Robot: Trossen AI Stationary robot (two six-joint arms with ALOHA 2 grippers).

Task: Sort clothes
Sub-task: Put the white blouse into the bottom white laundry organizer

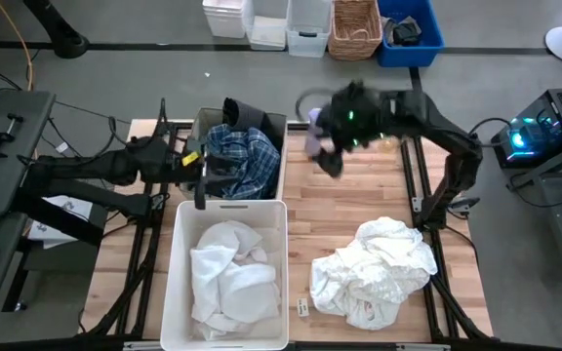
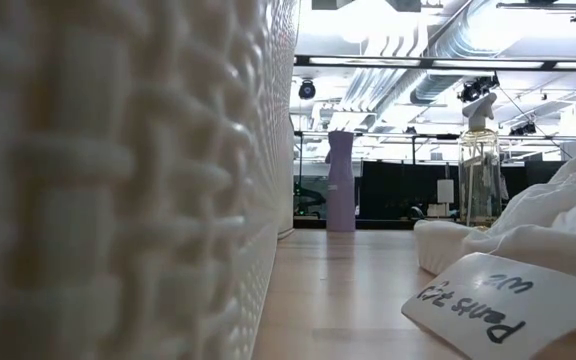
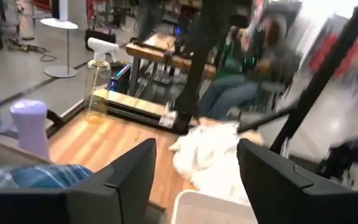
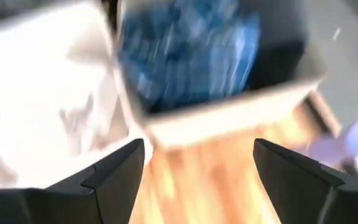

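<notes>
**Both grippers empty; white pile awaits pickup**

Right gripper: fingers spread wide, nothing between them. In the high view it hangs blurred over the far middle of the table, at about 12 o'clock from table centre, beside the lilac bottle. Its wrist camera looks across bare wood toward the dark bin and the plaid garment inside it.

Left gripper: fingers also parted wide and holding nothing. It sits at the near edge of the dark bin, about 10 o'clock from table centre, between that bin and the white bin.

Clothes: the plaid garment lies in the dark bin. White garments fill the white bin at 8 o'clock. A loose white pile remains on the table at 4 o'clock, well apart from both grippers. A paper label rests against the pile's near edge.

Judgement on the step: the right arm appears free and nearest to the pile, so the next pick likely falls to it. Recommended practice:
- Come down over a raised fold, not the flat skirt of the pile, so the fingers close on a single garment.
- Keep the fingers wide until they straddle the fold.
- Lift high enough that trailing cloth clears the white bin's rim before crossing to it.
- Keep clear of the label, and of the lilac bottle and clear spray bottle at the far edge.

Risk: layers may come up together.
</notes>
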